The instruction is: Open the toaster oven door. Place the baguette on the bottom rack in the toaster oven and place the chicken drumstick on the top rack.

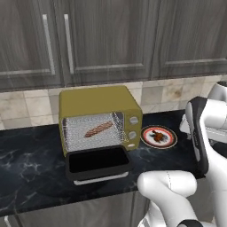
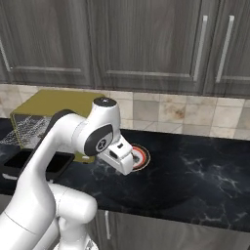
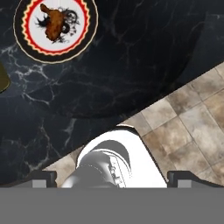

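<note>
Toaster oven (image 1: pixel 99 117): door (image 1: pixel 97 163) down, baguette (image 1: pixel 98 129) on a rack.
Chicken drumstick (image 3: pixel 53 23): on plate (image 3: pixel 83 37), counter (image 1: pixel 31 155), right of oven.
Gripper (image 3: pixel 111 176): jaws apart, empty, above counter, right of plate.
Next, likely: descend, grasp drumstick, top rack.

Wall cabinets (image 1: pixel 111 40): dark grey wood grain, panelled doors, silvery bar handles (image 1: pixel 68 44). Backsplash (image 2: pixel 195 114): beige and tan stone tiles. Counter (image 2: pixel 205 180): black marble with white veining, over grey base cabinets (image 2: pixel 146 234).
</note>
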{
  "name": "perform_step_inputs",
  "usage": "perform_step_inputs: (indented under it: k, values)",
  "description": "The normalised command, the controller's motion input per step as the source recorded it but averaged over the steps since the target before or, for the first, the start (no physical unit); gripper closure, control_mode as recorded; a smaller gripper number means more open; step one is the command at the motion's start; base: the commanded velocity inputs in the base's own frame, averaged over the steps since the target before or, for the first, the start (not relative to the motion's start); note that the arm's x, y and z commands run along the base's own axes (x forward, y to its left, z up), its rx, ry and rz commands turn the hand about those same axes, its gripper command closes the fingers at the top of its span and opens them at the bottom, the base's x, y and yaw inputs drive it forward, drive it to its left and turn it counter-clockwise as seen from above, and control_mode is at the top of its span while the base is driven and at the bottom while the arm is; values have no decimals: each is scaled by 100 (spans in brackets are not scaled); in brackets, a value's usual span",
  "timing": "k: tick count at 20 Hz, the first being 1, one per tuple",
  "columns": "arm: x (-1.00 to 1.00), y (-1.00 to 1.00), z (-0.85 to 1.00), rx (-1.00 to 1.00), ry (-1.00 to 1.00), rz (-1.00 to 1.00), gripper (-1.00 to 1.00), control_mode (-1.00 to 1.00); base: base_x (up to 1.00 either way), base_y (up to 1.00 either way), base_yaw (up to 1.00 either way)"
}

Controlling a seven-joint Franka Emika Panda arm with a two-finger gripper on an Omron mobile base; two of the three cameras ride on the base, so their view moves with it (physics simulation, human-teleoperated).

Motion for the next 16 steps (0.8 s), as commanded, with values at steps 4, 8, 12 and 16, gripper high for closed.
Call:
perform_step_inputs:
  k: [4,8,12,16]
  values:
    - [0,0,0,0,0,0,-100,100,19,-4,1]
    - [0,0,0,0,0,0,-100,100,0,0,0]
    - [0,0,0,0,0,0,-100,100,0,0,0]
    - [0,0,0,0,0,0,-100,100,0,0,0]
